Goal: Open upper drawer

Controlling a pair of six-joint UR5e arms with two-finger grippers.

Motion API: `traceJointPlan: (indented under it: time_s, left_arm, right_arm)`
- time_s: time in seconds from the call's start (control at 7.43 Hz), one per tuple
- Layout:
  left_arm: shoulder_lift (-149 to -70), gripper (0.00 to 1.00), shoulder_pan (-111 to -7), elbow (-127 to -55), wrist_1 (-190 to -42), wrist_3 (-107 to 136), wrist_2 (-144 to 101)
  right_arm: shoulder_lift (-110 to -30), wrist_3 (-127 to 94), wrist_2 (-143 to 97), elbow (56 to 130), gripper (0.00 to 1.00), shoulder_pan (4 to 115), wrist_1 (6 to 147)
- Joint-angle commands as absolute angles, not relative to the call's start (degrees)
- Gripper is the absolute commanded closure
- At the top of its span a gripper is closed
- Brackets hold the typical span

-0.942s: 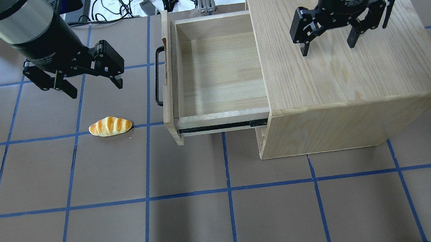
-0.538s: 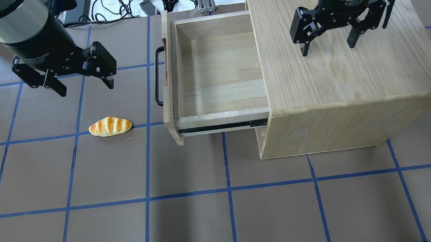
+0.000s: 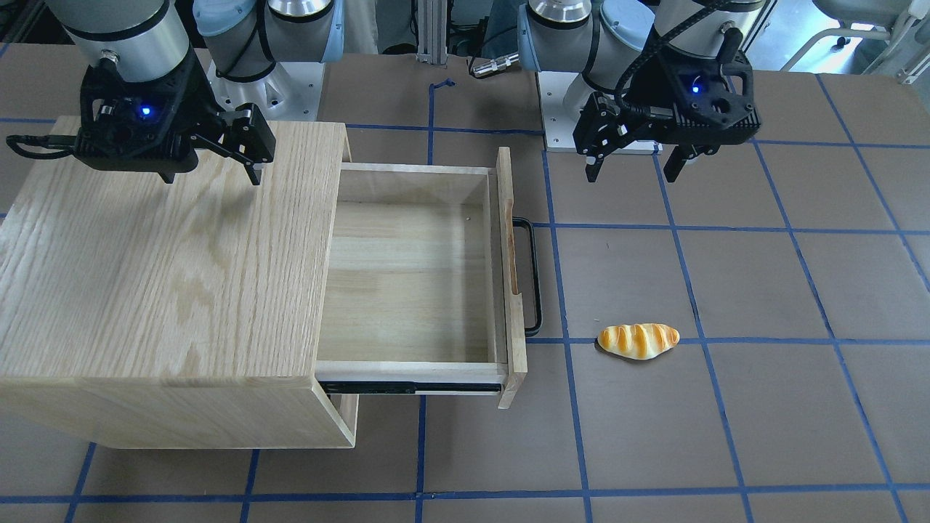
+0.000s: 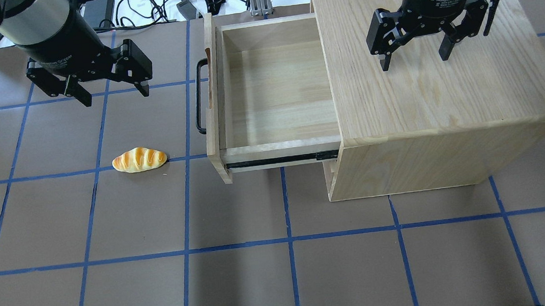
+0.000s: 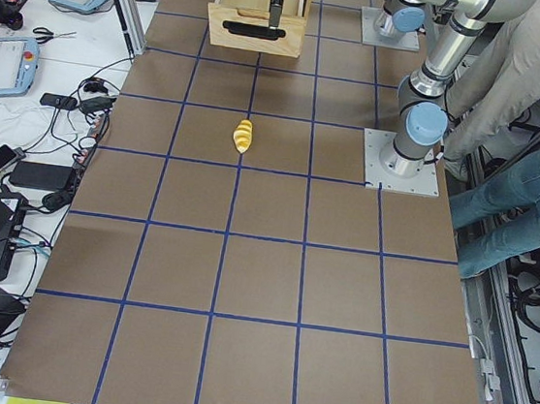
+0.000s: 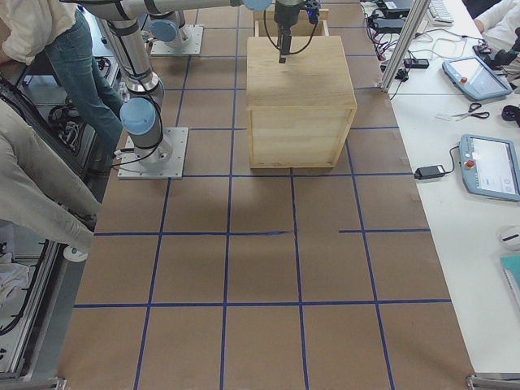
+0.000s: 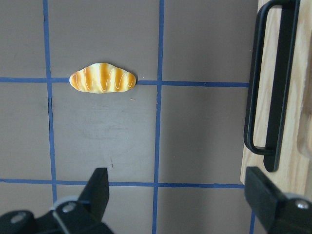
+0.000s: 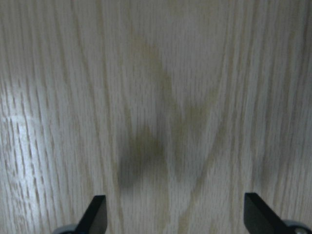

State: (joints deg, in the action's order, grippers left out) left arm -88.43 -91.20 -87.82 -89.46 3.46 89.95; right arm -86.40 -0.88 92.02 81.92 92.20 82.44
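The left gripper (image 4: 115, 97), fingers apart and empty, has shifted slightly closer to the bread roll (image 4: 139, 159). The upper drawer (image 4: 277, 98) stays pulled well out beside it, with the handle (image 4: 197, 98) facing it. The right gripper (image 4: 414, 61), fingers also apart, stays over the cabinet (image 4: 445, 93) top.

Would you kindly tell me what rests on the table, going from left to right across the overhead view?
bread roll → black bar handle → upper drawer → cabinet
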Motion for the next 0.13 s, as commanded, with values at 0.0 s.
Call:
traceJointPlan:
  time_s: [0.0]
  left_arm:
    - [-88.2,0.0,-91.2,-88.8,-89.4,3.3,90.2]
  right_arm:
    - [-86.4,-0.8,92.0,81.9,0.0,92.2,82.4]
